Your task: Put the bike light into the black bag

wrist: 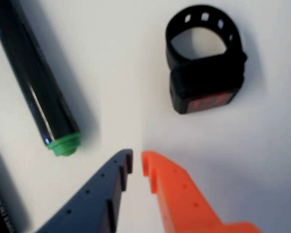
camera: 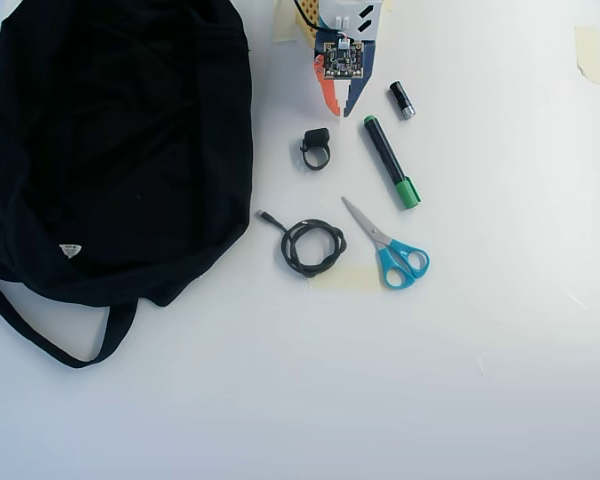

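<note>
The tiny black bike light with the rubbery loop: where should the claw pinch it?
Probably the boxy body of the bike light, not the floppy strap loop. It lies flat on the white table, so the gripper would best drop from above, fingers straddling its narrow sides.

in the wrist view the black marker (wrist: 36, 80) ran off the top left corner, and a dark object (wrist: 0, 194) at the lower left edge was too cropped to identify. in the overhead view the black bag (camera: 110, 140) was cut by the top and left edges, and the arm (camera: 342, 40) by the top.
</note>
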### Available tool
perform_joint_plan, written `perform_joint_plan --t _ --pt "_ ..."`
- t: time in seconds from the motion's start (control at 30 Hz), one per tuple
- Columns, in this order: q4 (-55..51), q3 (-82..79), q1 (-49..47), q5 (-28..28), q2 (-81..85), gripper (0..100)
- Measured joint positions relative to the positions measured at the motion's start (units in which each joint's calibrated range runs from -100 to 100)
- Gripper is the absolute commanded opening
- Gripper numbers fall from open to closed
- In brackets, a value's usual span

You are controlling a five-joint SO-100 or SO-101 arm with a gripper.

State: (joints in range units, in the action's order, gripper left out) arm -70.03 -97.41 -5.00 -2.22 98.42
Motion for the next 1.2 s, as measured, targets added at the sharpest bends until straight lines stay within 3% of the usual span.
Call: perform_joint_plan --t 0.13,0.33,0.77,1.2 --pt "4.4 0.1 0.0 0.0 0.0 3" --pt "19.2 0.1 -1.8 0.0 -2.7 3" --pt "50.1 11.6 -3.2 -0.2 -23.3 3" --pt "53.8 46.4 -4.2 0.1 -49.0 3"
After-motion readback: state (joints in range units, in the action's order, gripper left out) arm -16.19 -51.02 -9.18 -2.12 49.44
